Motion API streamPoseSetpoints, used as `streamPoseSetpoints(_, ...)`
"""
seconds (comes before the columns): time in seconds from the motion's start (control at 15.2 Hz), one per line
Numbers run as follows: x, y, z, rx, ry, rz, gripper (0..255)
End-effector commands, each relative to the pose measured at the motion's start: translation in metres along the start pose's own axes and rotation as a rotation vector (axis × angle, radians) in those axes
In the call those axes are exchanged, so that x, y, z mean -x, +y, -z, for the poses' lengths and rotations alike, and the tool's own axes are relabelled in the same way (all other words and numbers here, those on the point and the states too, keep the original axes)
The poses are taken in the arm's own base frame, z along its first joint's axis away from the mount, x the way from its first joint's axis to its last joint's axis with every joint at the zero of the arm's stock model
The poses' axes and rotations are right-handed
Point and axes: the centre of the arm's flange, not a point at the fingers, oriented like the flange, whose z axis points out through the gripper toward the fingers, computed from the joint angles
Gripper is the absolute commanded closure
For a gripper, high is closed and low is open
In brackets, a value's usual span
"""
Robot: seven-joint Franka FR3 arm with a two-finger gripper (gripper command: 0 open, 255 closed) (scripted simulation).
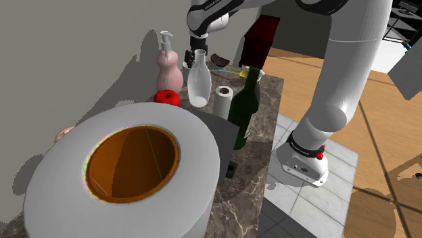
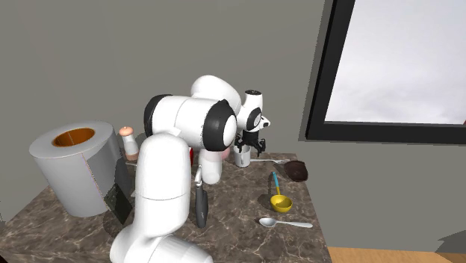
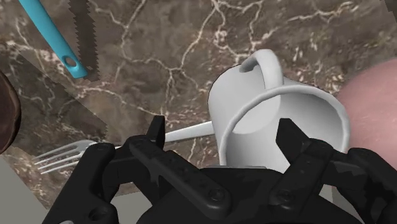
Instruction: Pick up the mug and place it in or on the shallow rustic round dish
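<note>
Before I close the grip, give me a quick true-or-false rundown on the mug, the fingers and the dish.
1. The mug stands upright on the marble counter. True.
2. The fingers are shut on the mug. False: they stand apart, one outside the mug's wall and the other over its opening, and nothing is clasped.
3. A fork lies on the counter beside the mug. True.
4. The mug already sits in the dark round dish. False: the dish lies apart from the mug, further along the counter.
</note>
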Motion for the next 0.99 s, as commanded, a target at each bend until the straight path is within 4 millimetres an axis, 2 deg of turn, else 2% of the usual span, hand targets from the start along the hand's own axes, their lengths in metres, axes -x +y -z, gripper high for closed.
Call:
streamPoseSetpoints(0.0, -0.0001, 0.0001, -0.0036, 0.000, 0.001, 0.000, 0)
streamPoseSetpoints(0.4, -0.0001, 0.0001, -0.0035, 0.000, 0.001, 0.000, 0)
streamPoseSetpoints(0.46, -0.0001, 0.0001, -0.0035, 0.000, 0.001, 0.000, 255)
streamPoseSetpoints(0.92, -0.0001, 0.0001, -0.0035, 0.000, 0.001, 0.000, 255)
